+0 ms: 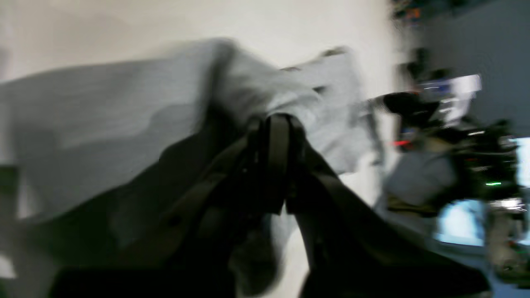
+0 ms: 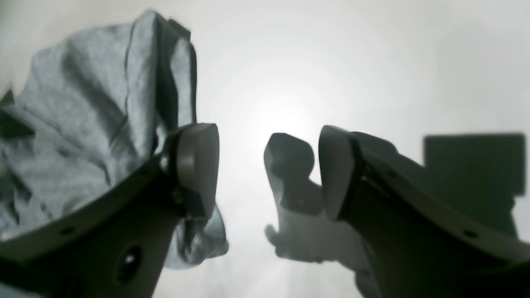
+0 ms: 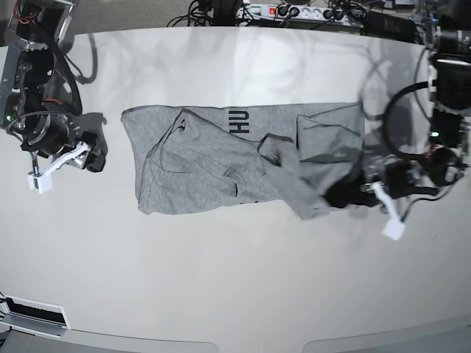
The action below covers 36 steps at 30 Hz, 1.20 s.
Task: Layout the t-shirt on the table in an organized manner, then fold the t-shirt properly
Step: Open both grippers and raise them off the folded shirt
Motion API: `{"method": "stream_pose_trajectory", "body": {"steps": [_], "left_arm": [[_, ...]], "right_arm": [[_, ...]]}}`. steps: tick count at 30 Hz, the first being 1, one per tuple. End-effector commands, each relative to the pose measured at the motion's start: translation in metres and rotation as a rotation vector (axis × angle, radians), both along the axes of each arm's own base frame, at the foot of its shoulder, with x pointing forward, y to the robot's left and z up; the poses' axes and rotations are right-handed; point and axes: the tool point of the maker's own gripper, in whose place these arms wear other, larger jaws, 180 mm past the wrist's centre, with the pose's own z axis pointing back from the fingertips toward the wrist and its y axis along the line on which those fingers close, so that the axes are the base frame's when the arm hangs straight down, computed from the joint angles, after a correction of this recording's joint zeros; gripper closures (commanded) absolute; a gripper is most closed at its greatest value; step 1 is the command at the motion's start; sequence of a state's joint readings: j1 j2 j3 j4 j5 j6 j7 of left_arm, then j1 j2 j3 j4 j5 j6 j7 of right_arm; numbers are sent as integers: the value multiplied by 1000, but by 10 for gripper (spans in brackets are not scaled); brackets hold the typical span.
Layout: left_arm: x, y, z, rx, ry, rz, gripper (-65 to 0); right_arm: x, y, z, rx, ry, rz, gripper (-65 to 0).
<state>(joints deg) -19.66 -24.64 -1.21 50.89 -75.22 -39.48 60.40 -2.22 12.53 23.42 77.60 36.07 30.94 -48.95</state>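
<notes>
Two arms flank the t-shirt (image 3: 243, 162), lying lengthwise mid-table (image 3: 235, 279): the left gripper (image 3: 346, 193) pinches its near end, while the right gripper (image 3: 62, 158), jaws apart and empty, stands off the far end.

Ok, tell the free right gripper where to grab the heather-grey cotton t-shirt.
Probably the heather-grey cotton t-shirt at its flat hem edge nearest the open right gripper, coming from that side, low over the glossy white table; the left gripper already pinches the opposite bunched end.
</notes>
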Motion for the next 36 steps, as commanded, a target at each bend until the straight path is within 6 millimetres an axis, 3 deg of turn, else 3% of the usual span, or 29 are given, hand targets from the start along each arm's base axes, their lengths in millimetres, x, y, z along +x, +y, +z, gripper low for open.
{"method": "stream_pose_trajectory", "body": {"steps": [1, 7, 9, 12, 21, 23, 25, 26, 29, 30, 36], "left_arm": [[14, -8, 23, -68, -58, 7, 0], [0, -91, 34, -272, -18, -127, 0], [-1, -107, 37, -307, -17, -138, 0], [-4, -115, 30, -276, -8, -160, -19], [-8, -82, 9, -122, 15, -167, -326], [-7, -74, 9, -108, 14, -159, -348], [-1, -64, 14, -96, 0, -150, -335], [2, -57, 19, -95, -11, -139, -297], [14, -36, 41, -145, -49, -93, -48], [14, -29, 43, -136, -50, -90, 0], [14, 14, 46, -65, -51, -45, 0]], "right_arm": [[13, 4, 16, 20, -67, 6, -398], [13, 42, 15, 87, -105, 80, -398], [12, 52, 16, 106, -117, 100, -399], [13, 56, 15, 119, -109, 88, -399], [23, 54, 21, 115, -122, 75, -399], [25, 55, 22, 116, -126, 76, -399], [28, 56, 25, 116, -138, 84, -399], [29, 56, 27, 115, -146, 93, -399], [31, 57, 28, 112, -141, 103, -399], [31, 56, 27, 113, -131, 92, -399], [31, 53, 24, 121, -104, 44, -400]]}}
